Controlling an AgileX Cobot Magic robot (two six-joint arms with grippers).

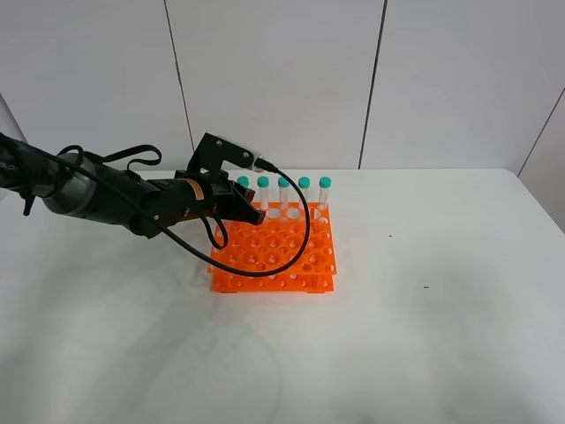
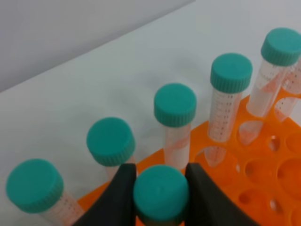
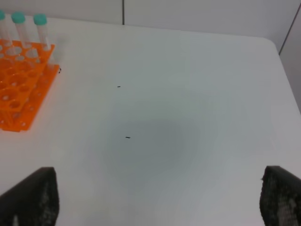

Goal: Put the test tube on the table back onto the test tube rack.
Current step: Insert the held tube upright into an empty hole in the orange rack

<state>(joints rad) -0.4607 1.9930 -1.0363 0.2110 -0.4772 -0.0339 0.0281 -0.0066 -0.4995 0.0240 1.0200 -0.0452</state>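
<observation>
Item 1, test tube (image 2: 160, 193): a slim clear tube with a teal-green screw cap, pinched at the cap between the two black fingers (image 2: 120, 195) of the left gripper (image 1: 250, 212). It is held above the back-left part of the rack, just in front of the back row of tubes; whether its tip has entered a hole cannot be told.

Item 2, test tube rack (image 1: 275, 252): bright orange, two-tier, with a grid of round holes. It is set on the table slightly to the 9 o'clock side of centre in the high view.

Item 3, back row of tubes (image 1: 283, 196): five teal-capped tubes are seen standing upright along the rack's 12 o'clock edge in the high view, the leftmost partly hidden behind the left gripper.

Item 4, table (image 1: 441, 300): a plain white matte top; two small dark specks are noted toward 3 o'clock of the rack.

Item 5, right gripper (image 3: 157, 197): seen only in its own wrist view, with fingers spread wide over bare table, nothing between them, well apart from the rack.
</observation>
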